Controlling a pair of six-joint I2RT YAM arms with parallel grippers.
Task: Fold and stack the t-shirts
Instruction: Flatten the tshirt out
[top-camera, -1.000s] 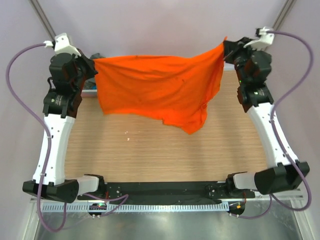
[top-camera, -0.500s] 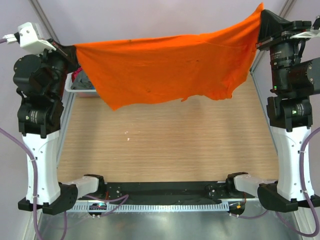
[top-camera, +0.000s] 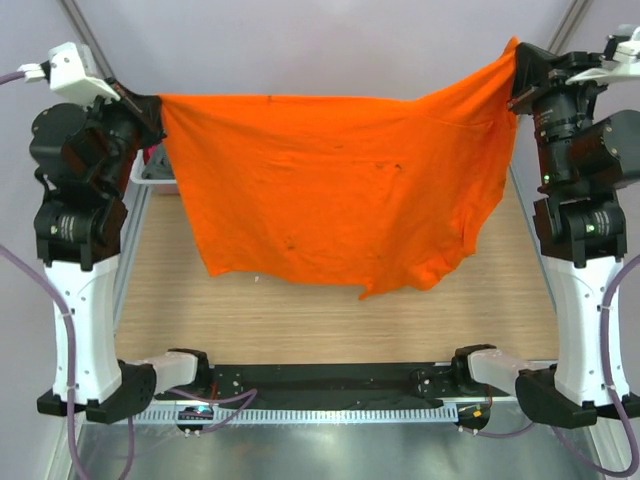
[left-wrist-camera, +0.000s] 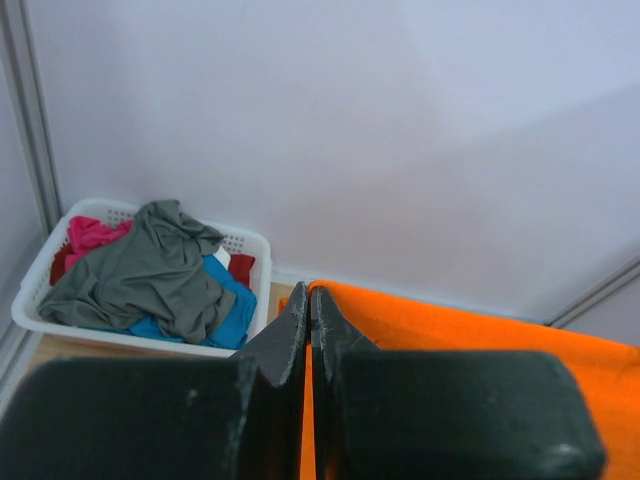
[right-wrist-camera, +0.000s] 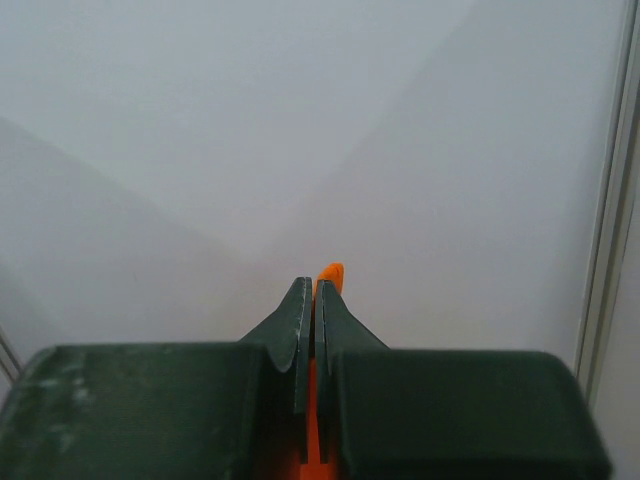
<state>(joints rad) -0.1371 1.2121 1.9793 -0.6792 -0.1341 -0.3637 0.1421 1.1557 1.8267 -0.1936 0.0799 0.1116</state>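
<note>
- Your left fingers (left-wrist-camera: 297, 318) are clamped on one top corner of the orange t-shirt (top-camera: 330, 190), your right fingers (right-wrist-camera: 300, 310) on the other
- It hangs stretched wide between them, above the surface (top-camera: 300, 320)
- Since half a second ago its lower hem has dropped and the cloth hangs flatter

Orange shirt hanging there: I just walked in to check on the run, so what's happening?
An orange t-shirt is held up, spread above the table. The left gripper is shut on one top corner, the right gripper on the other, and the cloth hangs between them. More shirts lie crumpled in a white basket at the far left.
</note>
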